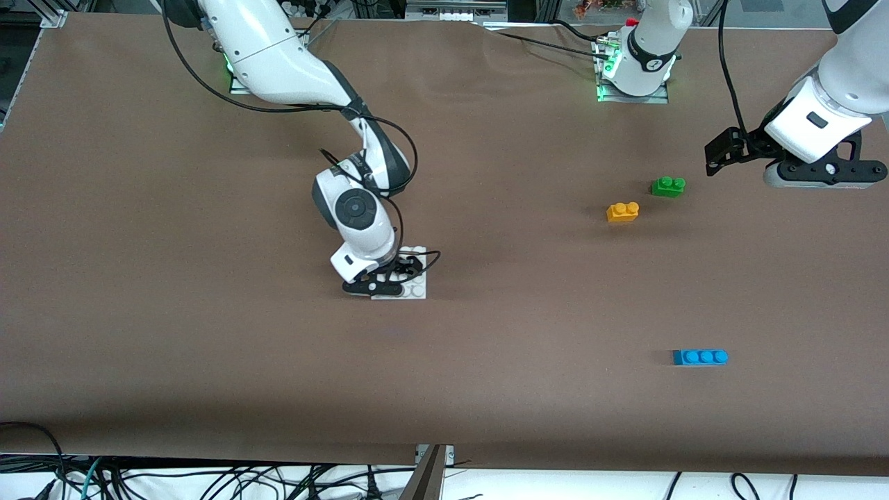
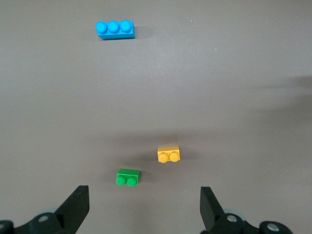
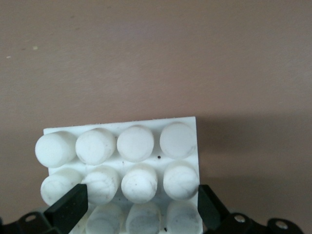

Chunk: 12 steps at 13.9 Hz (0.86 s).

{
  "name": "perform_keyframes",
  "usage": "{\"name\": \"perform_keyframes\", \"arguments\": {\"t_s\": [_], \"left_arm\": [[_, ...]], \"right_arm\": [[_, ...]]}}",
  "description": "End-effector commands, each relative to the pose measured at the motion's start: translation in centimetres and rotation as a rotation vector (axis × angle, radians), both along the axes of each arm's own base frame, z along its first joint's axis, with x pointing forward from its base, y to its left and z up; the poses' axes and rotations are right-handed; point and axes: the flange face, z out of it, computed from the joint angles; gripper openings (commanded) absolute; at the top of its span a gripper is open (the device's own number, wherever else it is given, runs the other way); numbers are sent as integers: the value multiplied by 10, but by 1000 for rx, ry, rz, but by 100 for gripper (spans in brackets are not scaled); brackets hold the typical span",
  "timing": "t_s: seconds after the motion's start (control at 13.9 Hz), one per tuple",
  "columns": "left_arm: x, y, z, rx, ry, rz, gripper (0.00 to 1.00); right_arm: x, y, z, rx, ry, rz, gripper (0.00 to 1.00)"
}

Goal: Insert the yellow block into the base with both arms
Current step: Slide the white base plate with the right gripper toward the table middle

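The yellow block [image 1: 622,212] lies on the brown table toward the left arm's end; it also shows in the left wrist view [image 2: 168,154]. The white studded base [image 1: 415,289] lies near the table's middle and fills the lower left of the right wrist view [image 3: 136,141]. My right gripper [image 1: 389,281] is open and low over the base, its midpoint [image 3: 139,209] above the studs, one finger at the base's edge and the other over the studs. My left gripper [image 1: 830,173] is open and empty [image 2: 145,209], up in the air at the left arm's end, apart from the yellow block.
A green two-stud brick [image 1: 668,186] lies beside the yellow block, a little farther from the front camera [image 2: 127,177]. A blue three-stud brick [image 1: 700,357] lies nearer the front camera [image 2: 115,29]. The right arm's hand and a cable hang over the base.
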Motion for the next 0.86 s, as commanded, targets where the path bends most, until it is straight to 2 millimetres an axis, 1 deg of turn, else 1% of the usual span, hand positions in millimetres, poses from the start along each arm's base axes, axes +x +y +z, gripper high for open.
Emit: {"name": "perform_keyframes", "arguments": {"t_s": [0.0, 0.14, 0.36, 0.58, 0.65, 0.79], "left_arm": [[1, 1, 4, 28, -1, -18, 100], [1, 1, 4, 28, -1, -18, 100], [1, 1, 4, 28, -1, -18, 100], [1, 1, 4, 28, -1, -18, 100], [1, 1, 4, 29, 0, -18, 100], [1, 1, 4, 29, 0, -18, 100]], "right_arm": [[-13, 41, -20, 29, -4, -24, 100], [-27, 67, -21, 40, -10, -36, 100], [-46, 99, -28, 78, -48, -38, 100], [-62, 118, -30, 86, -55, -1, 100], [-65, 121, -29, 88, -55, 8, 100], [-64, 120, -27, 86, -59, 16, 100]]}}
